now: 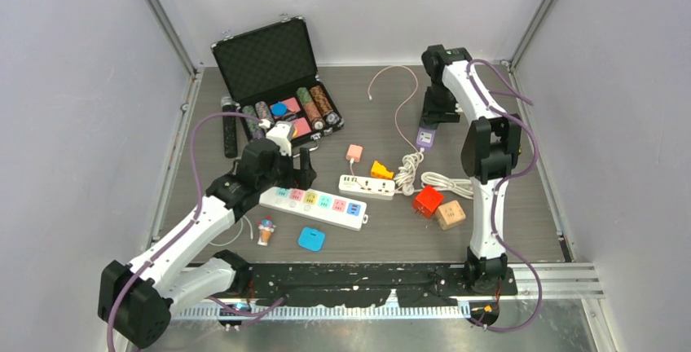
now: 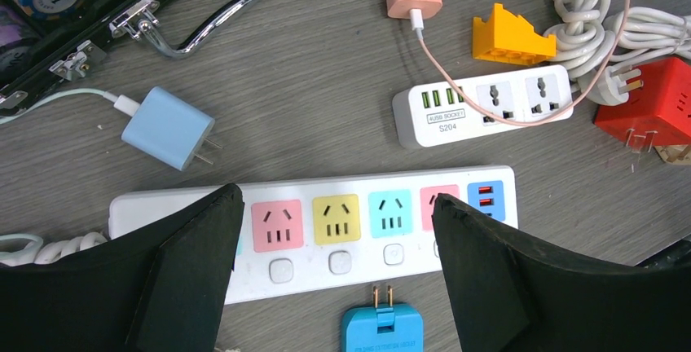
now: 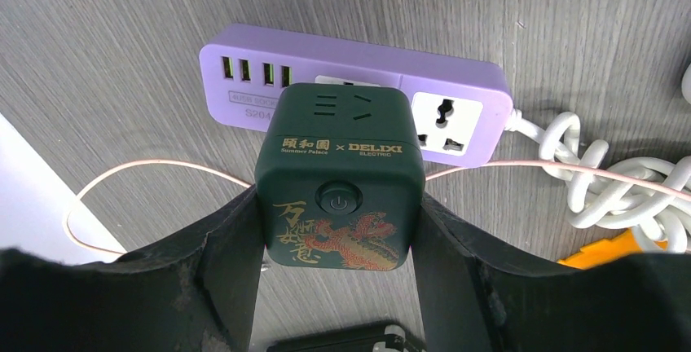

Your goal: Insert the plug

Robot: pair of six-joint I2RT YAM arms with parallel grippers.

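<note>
Grey tabletop: right gripper clamps dark green cube plug over purple power strip, needing aligned downward press; left gripper wide open, empty.

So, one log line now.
right hand: grips dark green cube adapter at purple power strip | left hand: open over white socket strip

left arm & right arm white w/ black joints, purple cables, matte black gripper fingers

The green cube plug hides its prongs and a socket of the purple strip.
</note>
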